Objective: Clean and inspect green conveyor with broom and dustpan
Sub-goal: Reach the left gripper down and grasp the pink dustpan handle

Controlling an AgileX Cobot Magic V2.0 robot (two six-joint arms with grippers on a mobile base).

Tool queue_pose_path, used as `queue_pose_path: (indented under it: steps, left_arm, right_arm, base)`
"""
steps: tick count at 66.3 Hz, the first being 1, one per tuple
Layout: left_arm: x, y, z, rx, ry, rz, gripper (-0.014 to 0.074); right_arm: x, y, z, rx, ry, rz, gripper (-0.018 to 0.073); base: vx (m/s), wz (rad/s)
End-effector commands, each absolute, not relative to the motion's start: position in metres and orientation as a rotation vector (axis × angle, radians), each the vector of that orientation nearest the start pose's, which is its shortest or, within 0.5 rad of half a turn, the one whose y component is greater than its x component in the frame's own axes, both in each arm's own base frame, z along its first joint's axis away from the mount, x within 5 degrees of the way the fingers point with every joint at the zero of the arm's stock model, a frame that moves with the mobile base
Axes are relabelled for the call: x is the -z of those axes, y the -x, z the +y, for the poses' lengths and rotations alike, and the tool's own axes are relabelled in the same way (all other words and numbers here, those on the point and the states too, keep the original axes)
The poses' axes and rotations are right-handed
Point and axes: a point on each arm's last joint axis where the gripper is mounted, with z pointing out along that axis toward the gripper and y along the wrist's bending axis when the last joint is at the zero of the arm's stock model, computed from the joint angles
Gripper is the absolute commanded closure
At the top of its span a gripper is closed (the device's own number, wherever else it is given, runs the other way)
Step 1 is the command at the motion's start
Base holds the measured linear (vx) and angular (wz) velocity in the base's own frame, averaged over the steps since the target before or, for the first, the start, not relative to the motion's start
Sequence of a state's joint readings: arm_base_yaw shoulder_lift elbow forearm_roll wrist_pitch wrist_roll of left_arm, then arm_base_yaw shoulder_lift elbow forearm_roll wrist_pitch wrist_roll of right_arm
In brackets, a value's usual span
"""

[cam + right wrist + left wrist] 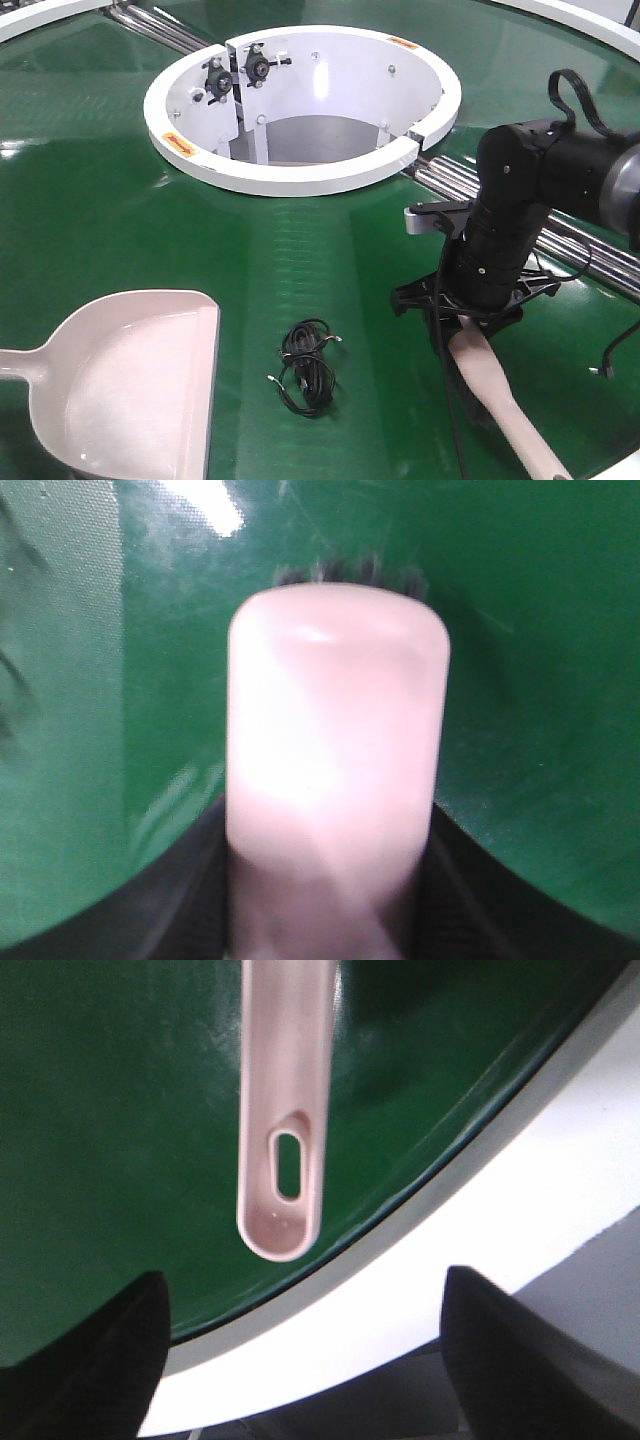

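Beside the dustpan (130, 390), black cable (305, 368) (front view only)

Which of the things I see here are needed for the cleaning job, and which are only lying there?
For the job: conveyor, broom in the right gripper, dustpan, wire tangle (probably the litter to sweep).
Only there: white hub, rollers; fixed machine parts, not loose.
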State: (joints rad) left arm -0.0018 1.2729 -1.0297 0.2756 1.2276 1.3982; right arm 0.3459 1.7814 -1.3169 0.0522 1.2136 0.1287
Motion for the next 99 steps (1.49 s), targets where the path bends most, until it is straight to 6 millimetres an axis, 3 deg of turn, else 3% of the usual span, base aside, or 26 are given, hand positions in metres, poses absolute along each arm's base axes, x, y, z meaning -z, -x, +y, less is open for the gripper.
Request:
queue_pose_path:
  steps: [1,41,58,99]
  left_arm:
    - [-0.308,-0.231,0.023,-0.527,-2.105,2.318,0.0080]
    - [-0.262,-0.271,0.028,-0.416,-2.279,2.416,0.0080]
    - [-0.259,-0.285,0.036,-0.405,-2.215,2.480,0.0080]
    - [-0.236,-0.292,0.042,-0.330,-2.097,2.650,0.0085]
  right_arm:
    - [-0.252,-0.312,0.117,-0.088,0.322,3.090,0.0568]
    - [-0.252,-0.312,0.117,-0.088,0.322,3.090,0.0568]
    - [-0.252,-0.312,0.117,-0.088,0.322,3.090,0.0568]
    - [-0.252,-0.312,0.117,-0.088,0.321,3.089,0.0568]
  base:
    - [0.00,0.00]
    - [0.00,0.00]
    - [0.00,0.00]
    - [0.00,0.00]
